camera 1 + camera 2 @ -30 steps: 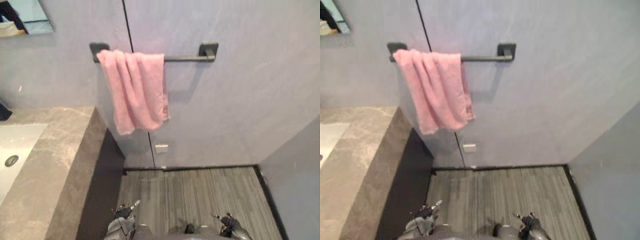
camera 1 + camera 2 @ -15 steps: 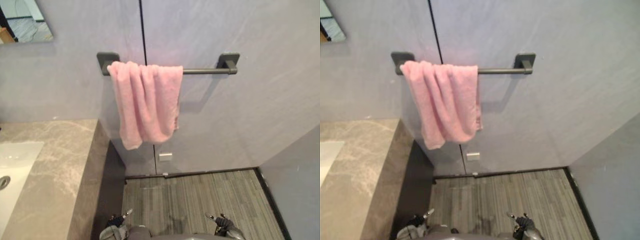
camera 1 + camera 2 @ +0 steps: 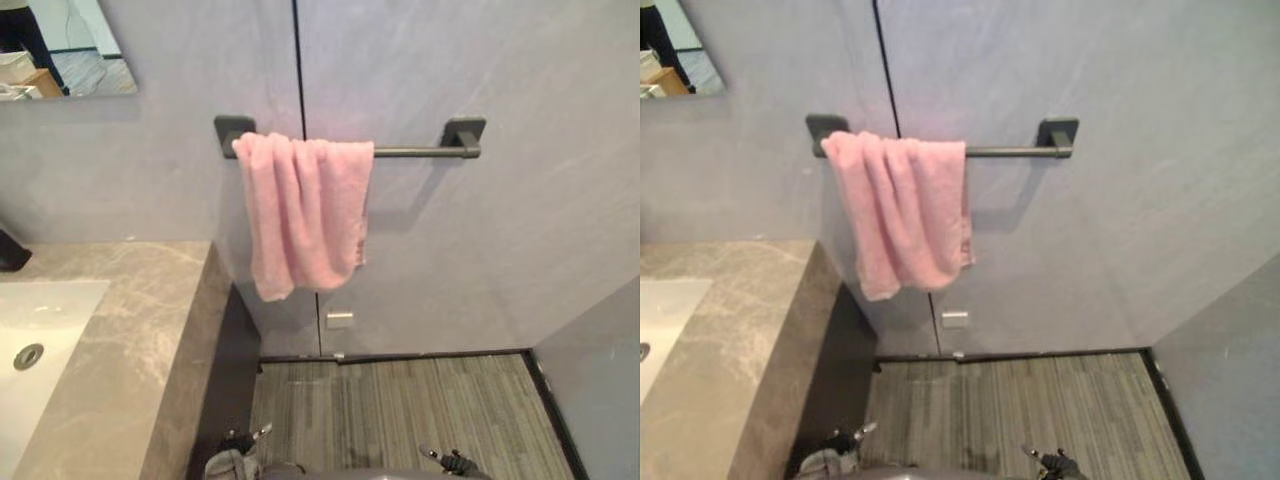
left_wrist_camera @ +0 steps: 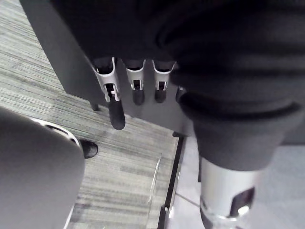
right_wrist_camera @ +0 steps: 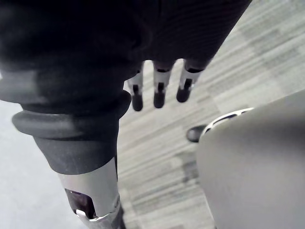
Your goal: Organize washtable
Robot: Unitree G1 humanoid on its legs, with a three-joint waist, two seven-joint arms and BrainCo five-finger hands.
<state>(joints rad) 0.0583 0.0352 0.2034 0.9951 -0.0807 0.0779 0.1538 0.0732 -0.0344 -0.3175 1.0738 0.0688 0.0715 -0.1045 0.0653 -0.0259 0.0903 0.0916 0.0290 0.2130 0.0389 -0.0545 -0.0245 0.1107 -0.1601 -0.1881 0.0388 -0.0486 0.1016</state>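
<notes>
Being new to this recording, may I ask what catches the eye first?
A pink towel hangs bunched at the left end of a dark rail on the wall. Below left lies a marble counter with a white sink. The left hand and right hand hang open above the striped floor.

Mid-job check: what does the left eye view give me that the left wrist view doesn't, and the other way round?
Left eye view: the pink towel draped over the dark wall rail, the marble counter with its white sink, and a mirror corner.
Left wrist view: the left robot hand up close, fingers hanging relaxed and holding nothing.
Shared: the grey striped floor, and that same robot hand, seen small at the left eye view's bottom edge.
</notes>
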